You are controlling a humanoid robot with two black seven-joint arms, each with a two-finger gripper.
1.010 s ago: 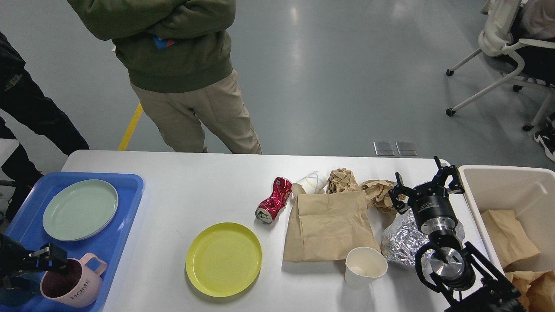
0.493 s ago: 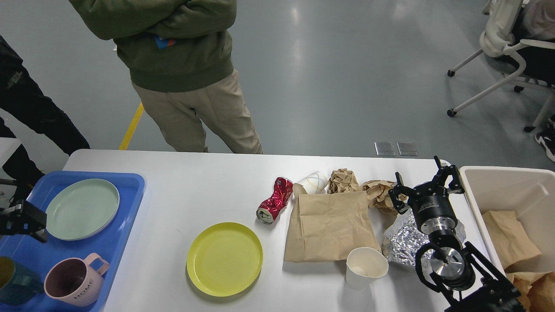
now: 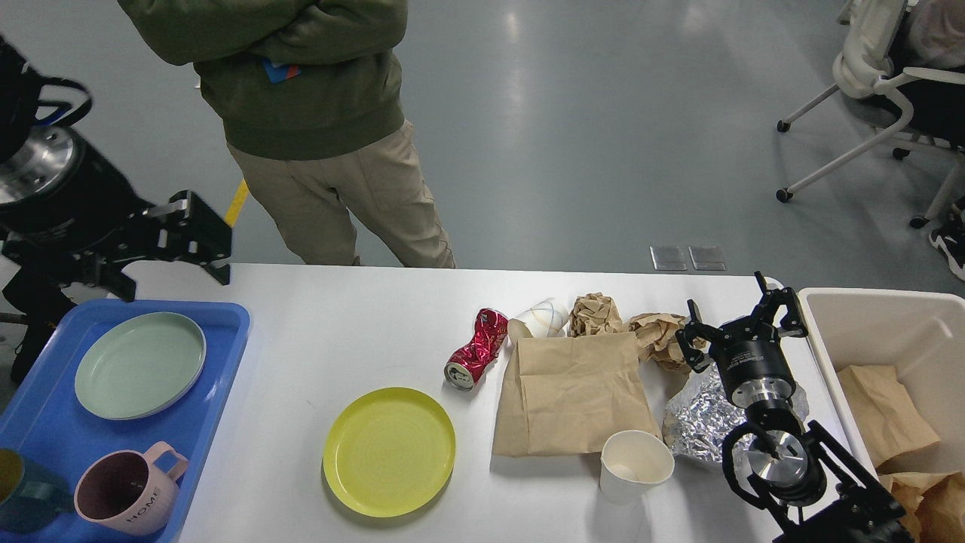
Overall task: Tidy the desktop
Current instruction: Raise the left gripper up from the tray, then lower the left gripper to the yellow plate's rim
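Head view: white, rounded-cornered desktop (image 3: 332, 339) strewn with litter.

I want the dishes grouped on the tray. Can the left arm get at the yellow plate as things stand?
Probably yes. The left gripper hangs open and empty over the desktop's far left corner, and only part of the tray and bare white surface lie between it and the yellow plate. The can lies off to the plate's right.

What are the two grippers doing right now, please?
Left gripper: open, empty, above the desktop's far left corner.
Right gripper: open, empty.
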